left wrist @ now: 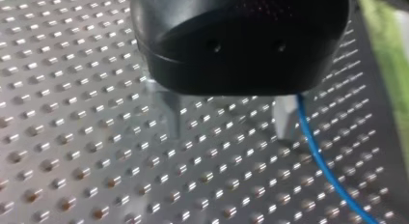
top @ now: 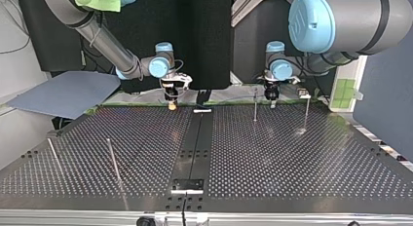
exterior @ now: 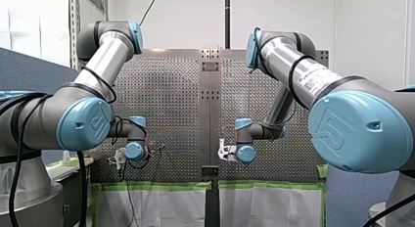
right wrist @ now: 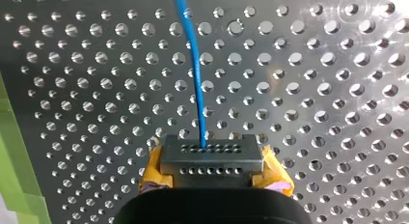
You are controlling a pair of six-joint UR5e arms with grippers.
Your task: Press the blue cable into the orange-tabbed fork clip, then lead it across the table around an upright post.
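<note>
Right gripper [right wrist: 211,161] holds dark block with blue cable [right wrist: 195,79]; arm label [exterior: 313,79] unreadable.

A perforated grey metal worktop [top: 302,162] bears green tape [left wrist: 393,40] along one edge; a flat grey-blue panel [top: 63,93] lies beside it.

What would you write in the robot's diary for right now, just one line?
right gripper: holding dark block with blue cable | left gripper: open, cable beside one finger | upright posts: standing on table
</note>
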